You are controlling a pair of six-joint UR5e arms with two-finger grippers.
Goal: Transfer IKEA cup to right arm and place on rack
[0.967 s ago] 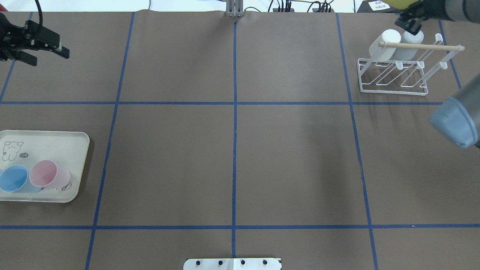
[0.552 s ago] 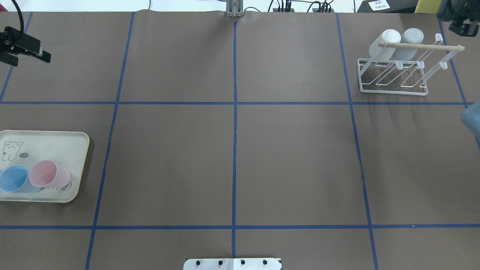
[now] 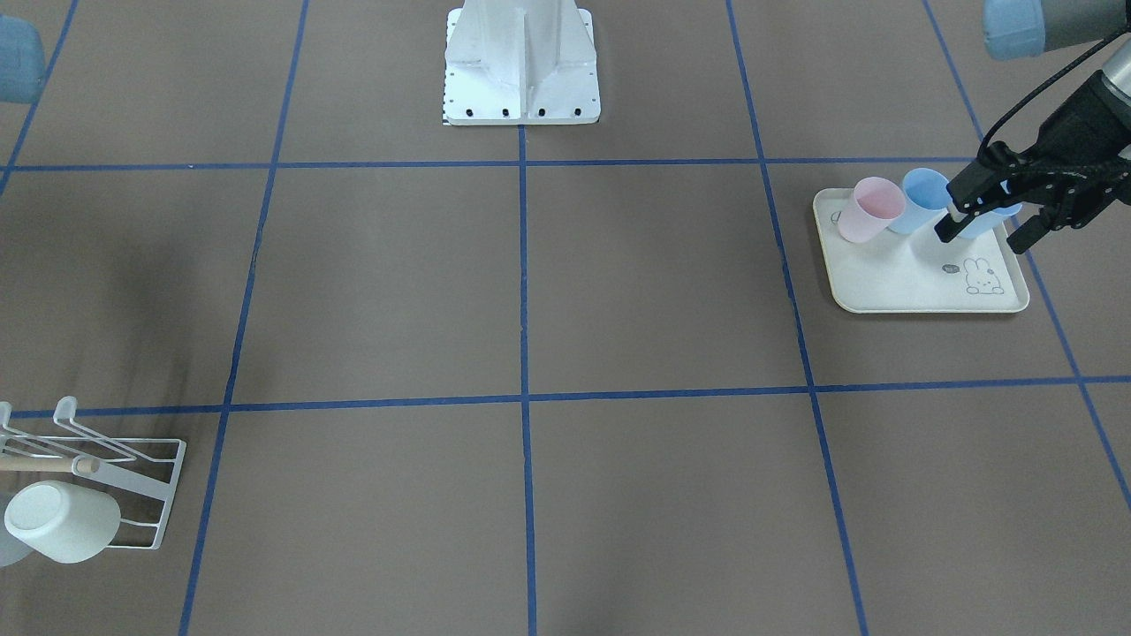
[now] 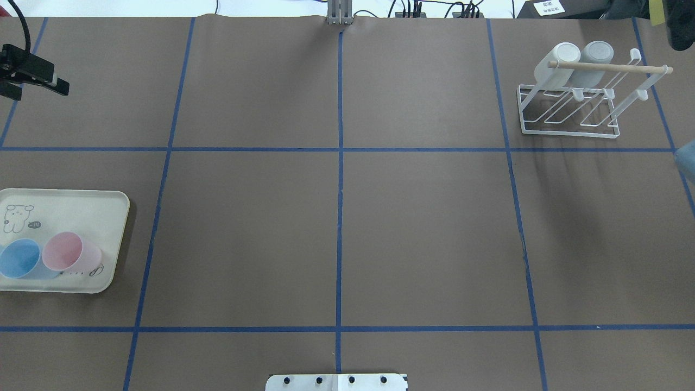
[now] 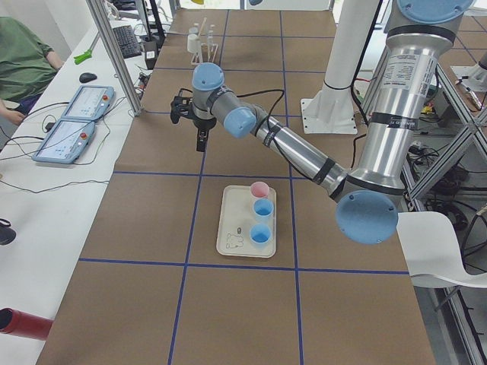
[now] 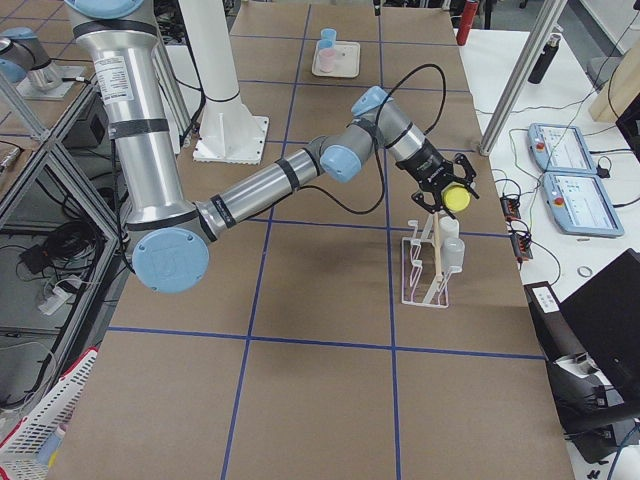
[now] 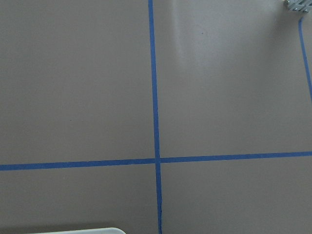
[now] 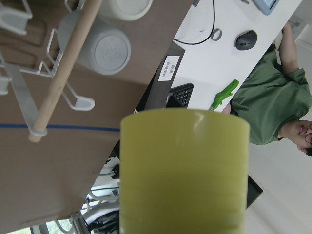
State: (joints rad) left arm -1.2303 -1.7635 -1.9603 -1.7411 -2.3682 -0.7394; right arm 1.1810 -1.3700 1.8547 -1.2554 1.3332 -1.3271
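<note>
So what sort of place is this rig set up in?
Probably a robotics lab workcell: a brown table marked with blue tape in a grid, teach pendants on the side desk, and aluminium frame posts around it.

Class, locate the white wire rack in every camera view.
Front-facing: rack bottom left.
Overhead: top right.
Exterior left: far top, left of centre.
Exterior right: right of centre.
Left wrist: not in view.
Right wrist: top left.
Shared landmark: its wooden rod.

One tray (image 5: 234, 217), one rack (image 4: 608, 67), one pink cup (image 4: 68, 252), two blue cups (image 5: 262, 207), two pale cups (image 4: 564, 53), one yellow cup (image 8: 184, 170)
</note>
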